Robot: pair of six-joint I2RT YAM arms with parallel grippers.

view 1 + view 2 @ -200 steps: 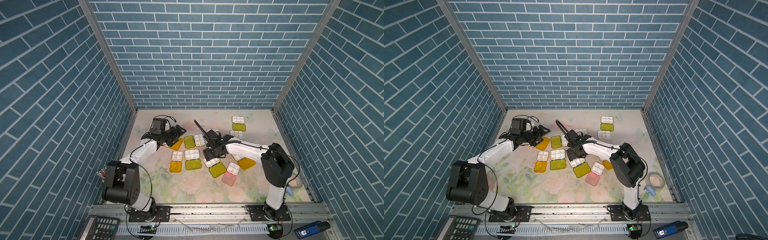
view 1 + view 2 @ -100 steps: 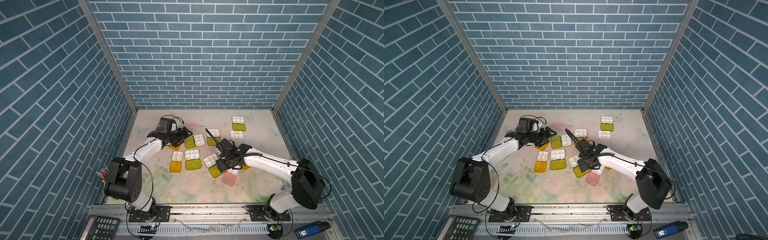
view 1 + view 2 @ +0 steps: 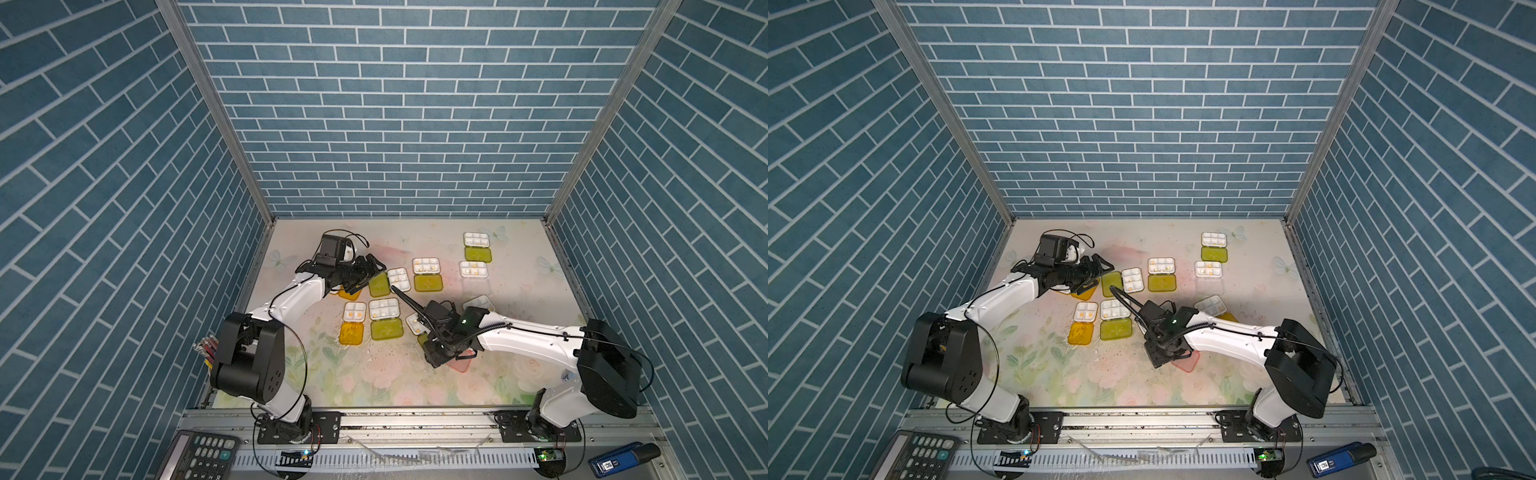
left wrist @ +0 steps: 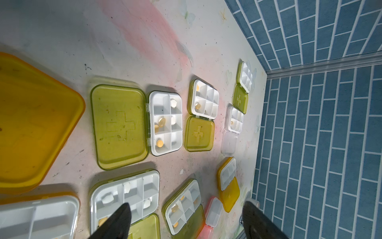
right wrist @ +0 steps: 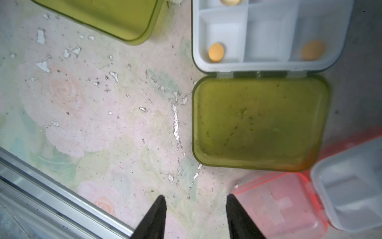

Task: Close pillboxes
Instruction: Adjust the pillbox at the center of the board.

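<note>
**Clerk:** Item: pillboxes (image 3: pixel 384 318), laid out across the mat (image 3: pixel 374 382) from 9 round to 5 o'clock. Condition?

**Checker:** Every lid that shows lies flat open, so the job looks barely begun. Right gripper (image 5: pixel 195 198): jaws narrow but apart, empty, low over the mat toward 5 o'clock. Green-lidded pillbox (image 5: pixel 260 124) just ahead of it. Pink-lidded pillbox (image 3: pixel 461 365) close at its 3 o'clock. Left gripper (image 4: pixel 186 204): jaws wide, empty, above the boxes at 10 o'clock.

**Clerk:** Next move?

**Checker:** Probably a fingertip under the green lid's free edge, a swing over the hinge, then a press until it snaps. The pink lid crowds that corner and could get shoved.

**Clerk:** Not verified?

**Checker:** The right arm (image 3: pixel 528 340) covers most of that green lid in both top views. An orange-lidded pillbox (image 3: pixel 349 293) sits half under the left gripper. I cannot tell whether the right fingertips touch the mat.
</note>
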